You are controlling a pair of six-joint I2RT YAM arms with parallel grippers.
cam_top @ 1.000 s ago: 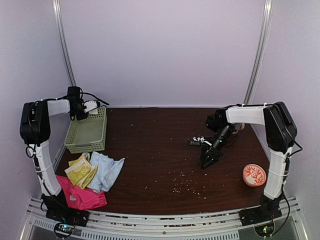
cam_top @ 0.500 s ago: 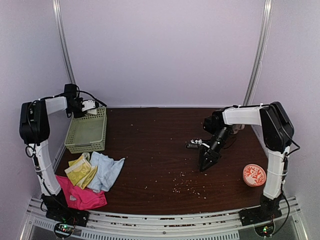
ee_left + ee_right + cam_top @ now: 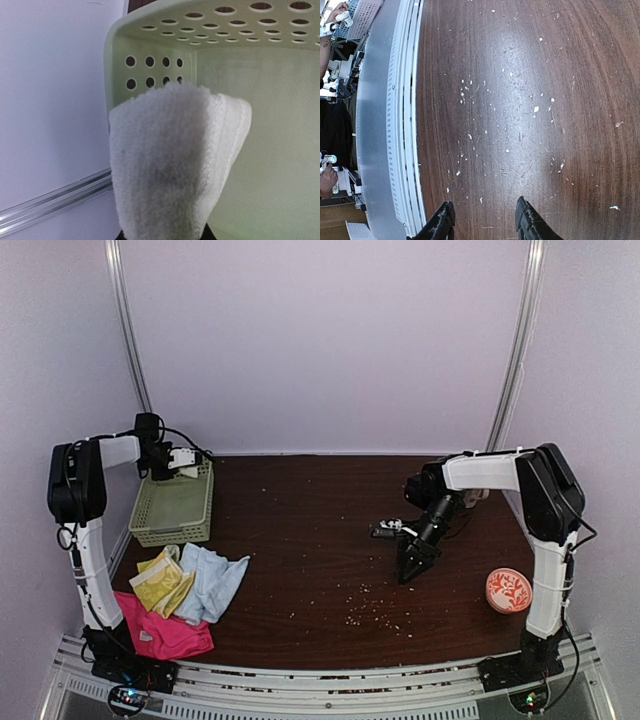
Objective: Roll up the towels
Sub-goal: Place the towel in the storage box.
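Towels: the cream-white towel (image 3: 165, 165) is rolled and clamped in the left gripper (image 3: 172, 457), hanging over the far end of the pale green basket (image 3: 172, 510). Can't tell whether it touches the basket floor. The yellow-green towel (image 3: 160, 582), pale blue towel (image 3: 212, 582) and hot-pink towel (image 3: 160, 632) overlap on the table (image 3: 300, 540), near left, outside the basket. The right gripper (image 3: 485, 225) has its jaws apart, holding nothing, pointing down at centre-right. A red patterned dish (image 3: 509, 591) sits near right.

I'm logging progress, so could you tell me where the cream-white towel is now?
Top view, far left: the left gripper holds the cream-white towel above the green basket, at its far end.
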